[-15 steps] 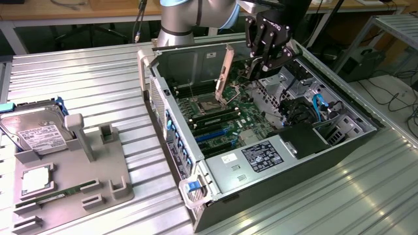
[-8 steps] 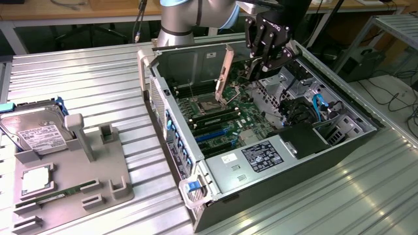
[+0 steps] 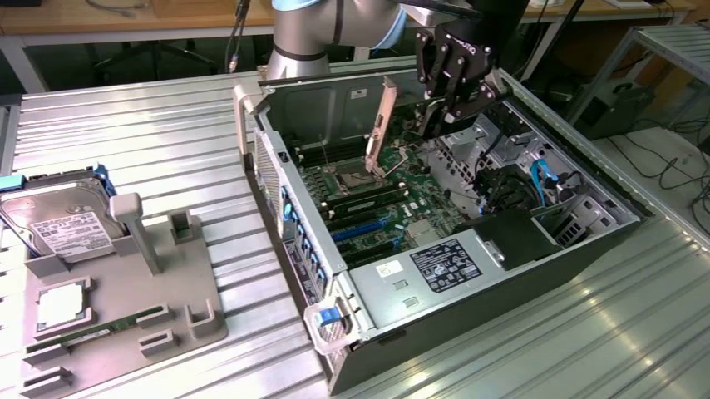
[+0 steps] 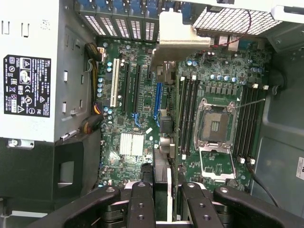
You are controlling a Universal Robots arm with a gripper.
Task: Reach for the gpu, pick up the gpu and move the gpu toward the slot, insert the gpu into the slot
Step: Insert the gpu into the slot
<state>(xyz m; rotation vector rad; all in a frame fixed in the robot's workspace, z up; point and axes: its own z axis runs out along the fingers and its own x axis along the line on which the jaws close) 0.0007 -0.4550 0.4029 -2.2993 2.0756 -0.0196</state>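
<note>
The carry toward the slot (image 4: pixel 158 102) appears to be in hand: the gripper (image 4: pixel 161 192) is clamped on the gpu (image 4: pixel 164 142), seen edge-on in the wrist view as a thin dark card with its silver bracket at the far end, hanging above the green motherboard (image 4: pixel 137 123) inside the open computer case (image 3: pixel 332 274). By my judgement, seating it calls for the card's lower edge to line up along the blue slot, which lies just beside the card's line on the motherboard, with the card upright and not yet in it.
</note>
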